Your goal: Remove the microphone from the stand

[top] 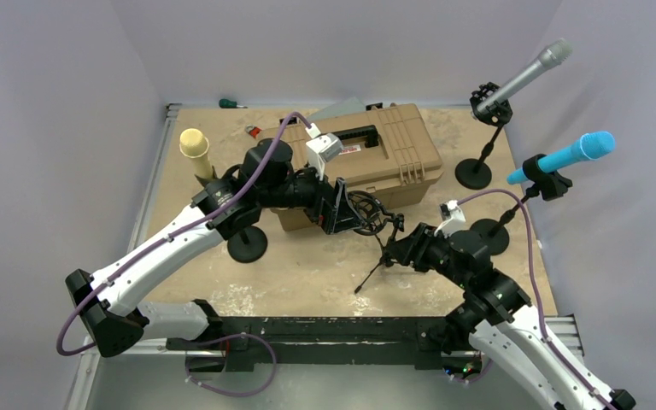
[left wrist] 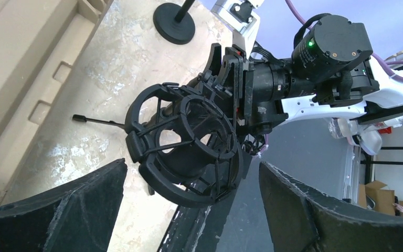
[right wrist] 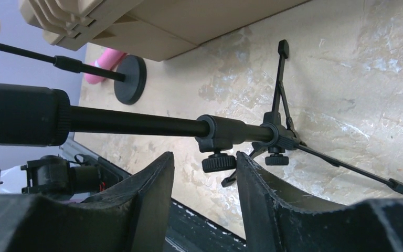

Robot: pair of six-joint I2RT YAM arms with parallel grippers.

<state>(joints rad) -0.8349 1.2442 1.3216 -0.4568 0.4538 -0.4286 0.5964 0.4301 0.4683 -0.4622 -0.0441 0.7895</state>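
A small black tripod stand (top: 382, 256) stands at the table's middle with a black ring-shaped shock mount (top: 369, 213) on top. I cannot tell whether a microphone sits inside the mount (left wrist: 189, 152). My left gripper (top: 352, 209) is open wide, its fingers (left wrist: 73, 210) on either side of the mount and short of it. My right gripper (top: 395, 248) is just under the stand's pole (right wrist: 136, 122). Its jaws stand narrowed with a bare gap between them (right wrist: 204, 157). A clamp knob (right wrist: 219, 163) sits by the right fingertip.
A tan toolbox (top: 393, 154) lies behind the mount. Three more stands carry microphones: grey (top: 530, 73) and blue (top: 574, 154) at the right, cream (top: 195, 147) at the left with its round base (top: 247, 244). A pink microphone (right wrist: 102, 62) lies by the toolbox.
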